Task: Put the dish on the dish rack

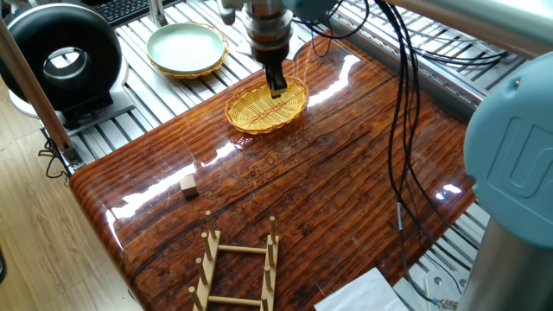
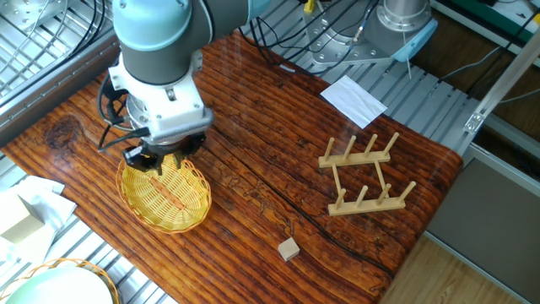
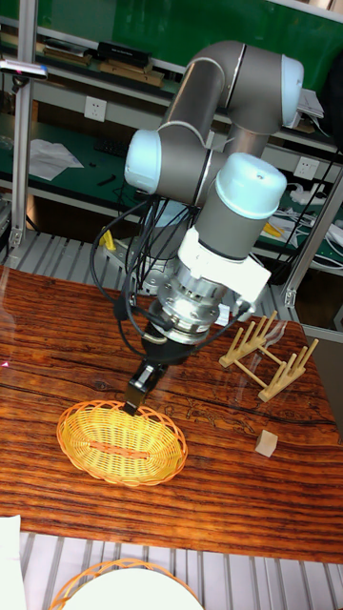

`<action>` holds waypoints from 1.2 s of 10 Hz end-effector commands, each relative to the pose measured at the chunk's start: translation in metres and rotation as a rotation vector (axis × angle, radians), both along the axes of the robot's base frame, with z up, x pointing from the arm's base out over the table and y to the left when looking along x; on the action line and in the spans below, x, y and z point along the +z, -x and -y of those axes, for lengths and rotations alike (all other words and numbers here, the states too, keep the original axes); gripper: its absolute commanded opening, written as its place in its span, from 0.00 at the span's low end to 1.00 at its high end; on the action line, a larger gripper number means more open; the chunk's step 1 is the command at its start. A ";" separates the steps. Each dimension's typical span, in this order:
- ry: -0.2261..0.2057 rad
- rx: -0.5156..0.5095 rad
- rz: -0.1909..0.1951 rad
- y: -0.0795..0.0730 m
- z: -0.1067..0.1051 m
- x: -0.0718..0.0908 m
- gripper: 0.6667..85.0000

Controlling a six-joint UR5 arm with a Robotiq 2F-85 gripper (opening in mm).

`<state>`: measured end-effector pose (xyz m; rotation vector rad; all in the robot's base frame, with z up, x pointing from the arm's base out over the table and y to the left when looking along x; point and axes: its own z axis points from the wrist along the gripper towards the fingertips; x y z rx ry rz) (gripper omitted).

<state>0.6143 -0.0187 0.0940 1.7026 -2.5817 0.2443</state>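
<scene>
The dish [image 1: 259, 111] is a shallow yellow woven basket-plate lying flat at the far end of the wooden table, also seen as the dish [image 2: 166, 196] and the dish [image 3: 119, 443]. My gripper [image 1: 276, 85] points straight down over its rim, fingertips well above the weave; the gripper [image 2: 160, 160] looks open, with nothing held. In the tall view one finger of the gripper [image 3: 141, 393] stands at the basket's back edge. The dish rack [image 1: 237, 271], light wood with upright pegs, stands at the opposite end, also visible as the dish rack [image 2: 365, 174] and the dish rack [image 3: 270, 355].
A small wooden cube [image 1: 188, 184] sits between basket and rack. A pale green plate in a wicker holder [image 1: 185, 48] rests on the metal slats beyond the table. A black round device [image 1: 60, 57] stands at far left. White paper [image 2: 353, 99] lies near the table corner.
</scene>
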 end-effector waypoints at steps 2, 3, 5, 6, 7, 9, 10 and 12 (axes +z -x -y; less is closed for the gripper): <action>-0.068 0.278 -0.120 0.021 -0.020 0.001 0.45; -0.067 0.316 -0.123 0.020 -0.020 0.001 0.45; -0.056 0.324 -0.128 0.021 -0.018 0.001 0.45; -0.064 0.325 -0.126 0.021 -0.020 0.001 0.45; -0.068 0.321 -0.123 0.020 -0.021 0.001 0.45; -0.029 0.314 -0.129 0.020 -0.010 0.002 0.45; -0.013 0.319 -0.138 0.022 -0.006 0.003 0.45; 0.000 0.332 -0.152 0.026 -0.001 0.001 0.47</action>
